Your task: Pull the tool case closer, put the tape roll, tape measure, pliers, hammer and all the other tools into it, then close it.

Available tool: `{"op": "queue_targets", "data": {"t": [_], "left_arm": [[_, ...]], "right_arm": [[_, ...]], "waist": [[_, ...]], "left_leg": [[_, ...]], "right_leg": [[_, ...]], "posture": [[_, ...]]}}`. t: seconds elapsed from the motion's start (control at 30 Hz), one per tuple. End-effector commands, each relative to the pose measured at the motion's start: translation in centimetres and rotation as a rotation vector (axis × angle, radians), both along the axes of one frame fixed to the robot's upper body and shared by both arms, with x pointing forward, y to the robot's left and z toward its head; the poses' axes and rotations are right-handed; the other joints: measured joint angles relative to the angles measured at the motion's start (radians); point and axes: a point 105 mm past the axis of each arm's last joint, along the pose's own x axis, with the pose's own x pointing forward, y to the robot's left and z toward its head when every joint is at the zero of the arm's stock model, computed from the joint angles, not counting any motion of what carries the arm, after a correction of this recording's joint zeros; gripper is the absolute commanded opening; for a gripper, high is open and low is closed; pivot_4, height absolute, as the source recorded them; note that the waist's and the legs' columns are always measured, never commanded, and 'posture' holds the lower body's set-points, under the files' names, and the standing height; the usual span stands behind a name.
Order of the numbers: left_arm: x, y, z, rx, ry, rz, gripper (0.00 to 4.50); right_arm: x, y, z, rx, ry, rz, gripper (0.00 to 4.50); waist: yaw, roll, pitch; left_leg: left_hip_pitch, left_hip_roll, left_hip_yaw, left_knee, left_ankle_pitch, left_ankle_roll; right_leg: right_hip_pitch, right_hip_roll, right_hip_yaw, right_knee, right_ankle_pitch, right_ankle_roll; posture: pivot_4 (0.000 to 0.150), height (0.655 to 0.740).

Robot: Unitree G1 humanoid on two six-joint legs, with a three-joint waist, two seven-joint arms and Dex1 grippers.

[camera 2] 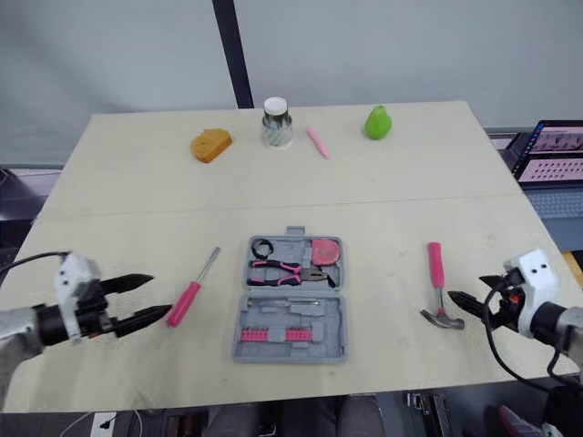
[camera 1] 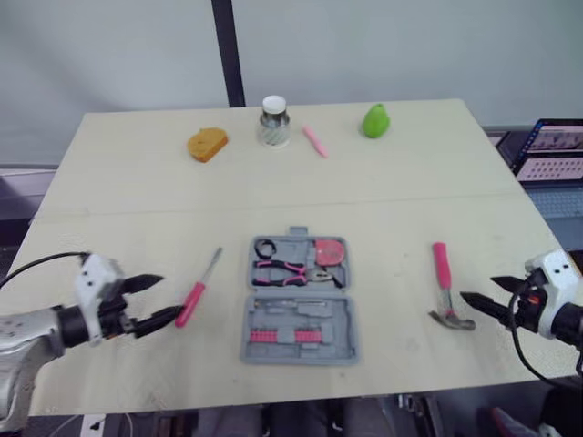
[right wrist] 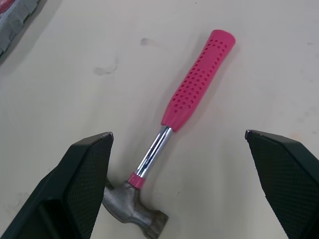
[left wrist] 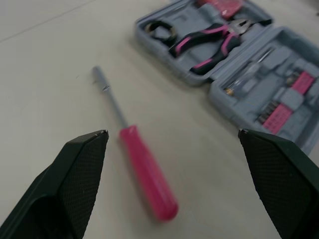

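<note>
A robot test bench in a lab-like room

A pale wooden table (camera 1: 109, 182), two plain boards butted together, stands before a bare grey-white wall (camera 1: 410, 45), with a dark upright post (camera 1: 228, 50) behind the table's far edge. Just past the table's right edge, a screen (camera 1: 556, 150) shows rows of pink blocks. The things on the table lie spaced apart like staged props. An open grey tool case (camera 1: 299, 300) is at the near middle, a pink-handled hammer (camera 1: 443, 273) toward the right side and a screwdriver (camera 1: 193, 300) toward the left. Along the far edge sit an orange object (camera 1: 208, 143), a lidded jar (camera 1: 273, 121), a pink stick (camera 1: 314, 141) and a green pear-shaped object (camera 1: 375, 120).
</note>
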Motion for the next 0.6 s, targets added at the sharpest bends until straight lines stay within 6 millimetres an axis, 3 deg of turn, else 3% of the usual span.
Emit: {"op": "queue_targets", "data": {"t": [0.03,0.17,0.23,0.37,0.6], "left_arm": [[-0.1,-5.4,1.3,-0.014,-0.077,-0.225,4.46],[0.0,-10.3,1.9,-0.013,-0.147,-0.420,4.50],[0.2,-12.6,2.4,-0.032,-0.200,-0.498,4.50],[0.4,-15.4,2.8,-0.033,-0.278,-0.601,4.50],[0.9,-17.3,3.0,-0.052,-0.329,-0.653,4.50]], "right_arm": [[0.3,1.9,0.0,-0.006,0.015,-0.029,4.50],[0.5,2.8,-0.5,-0.012,0.025,-0.092,3.24],[0.6,2.7,-0.8,-0.014,0.024,-0.142,2.19],[0.8,2.3,-0.7,-0.049,-0.022,-0.222,2.19],[0.3,1.4,-1.1,-0.068,-0.020,-0.342,2.19]], "waist": [[0.004,0.000,0.000],[0.013,0.001,0.000],[0.014,0.000,0.000],[0.015,0.001,0.000],[0.014,0.001,0.000]], "left_leg": [[0.000,0.000,0.000,0.000,0.000,0.000],[0.001,0.000,0.003,0.000,0.000,0.000],[0.001,0.000,0.003,0.000,0.000,0.000],[0.001,0.000,0.004,0.001,0.001,0.001],[0.001,-0.001,0.005,0.001,0.001,0.001]], "right_leg": [[0.000,0.000,0.001,0.000,0.000,0.000],[0.000,0.002,0.003,0.001,0.000,0.000],[-0.001,0.003,0.004,0.001,0.000,0.000],[-0.001,0.004,0.005,0.001,0.000,0.000],[-0.002,0.006,0.007,0.001,0.000,0.000]], "posture": [[0.150,0.7400],[0.150,0.7400],[0.150,0.7400],[0.150,0.7400],[0.150,0.7400]]}}
